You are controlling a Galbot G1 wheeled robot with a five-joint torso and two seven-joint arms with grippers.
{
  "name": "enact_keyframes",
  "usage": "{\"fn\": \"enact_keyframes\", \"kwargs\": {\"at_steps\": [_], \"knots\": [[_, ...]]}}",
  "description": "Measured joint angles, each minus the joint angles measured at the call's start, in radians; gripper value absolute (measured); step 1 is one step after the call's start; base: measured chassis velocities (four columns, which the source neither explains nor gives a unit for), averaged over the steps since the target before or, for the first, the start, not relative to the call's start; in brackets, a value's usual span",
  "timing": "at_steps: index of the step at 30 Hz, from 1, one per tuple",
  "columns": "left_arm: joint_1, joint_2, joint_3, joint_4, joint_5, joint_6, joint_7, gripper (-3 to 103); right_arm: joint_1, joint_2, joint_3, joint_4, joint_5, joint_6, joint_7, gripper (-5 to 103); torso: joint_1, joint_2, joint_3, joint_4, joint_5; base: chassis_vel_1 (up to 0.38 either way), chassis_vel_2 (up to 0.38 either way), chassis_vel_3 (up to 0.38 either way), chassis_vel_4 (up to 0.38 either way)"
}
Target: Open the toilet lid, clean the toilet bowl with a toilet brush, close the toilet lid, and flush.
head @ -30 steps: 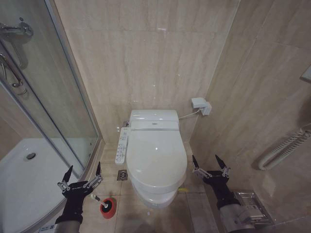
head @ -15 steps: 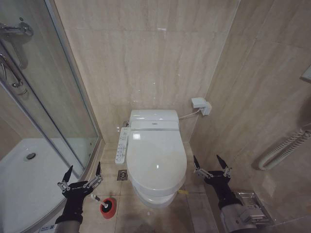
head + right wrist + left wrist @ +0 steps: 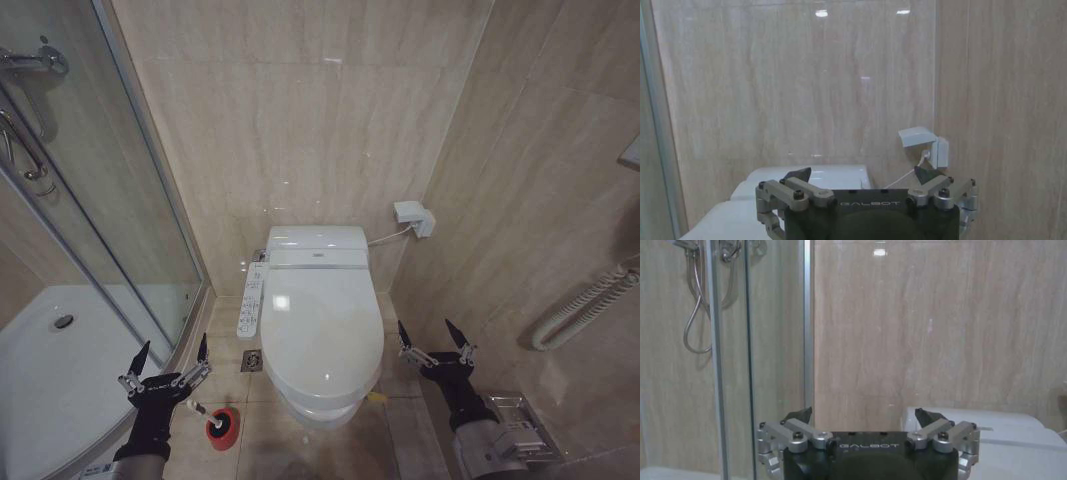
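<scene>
The toilet lid (image 3: 320,330) is almost down over the toilet bowl (image 3: 322,414), whose white rim shows under the lid's front edge. A yellow-green band (image 3: 375,397) hangs at the lid's front right. The button strip (image 3: 250,305) runs along the toilet's left side. The toilet brush (image 3: 199,408) stands head-down in a red cup (image 3: 222,426) on the floor left of the bowl. My left gripper (image 3: 174,343) (image 3: 863,415) is open just left of the brush handle. My right gripper (image 3: 424,325) (image 3: 860,172) is open to the right of the bowl, holding nothing.
A glass shower enclosure (image 3: 100,200) with a white tray (image 3: 60,360) takes up the left. A floor drain (image 3: 251,360) sits beside the bowl. On the right are a wall box (image 3: 412,215) with a cable, a coiled hose (image 3: 590,305) and a metal rack (image 3: 515,415).
The toilet lid has sunk further toward the bowl, and its band has dropped with it. Both grippers have barely moved.
</scene>
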Motion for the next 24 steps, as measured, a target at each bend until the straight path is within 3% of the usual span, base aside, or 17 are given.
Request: {"fn": "enact_keyframes", "kwargs": {"at_steps": [24], "knots": [[0.000, 0.000, 0.000, 0.000, 0.000, 0.000, 0.000, 100, 0.001, 0.000, 0.000, 0.000, 0.000, -0.001, 0.001, 100, 0.000, 0.000, 0.000, 0.0000, 0.0000, 0.000, 0.000, 0.000, 0.000]]}}
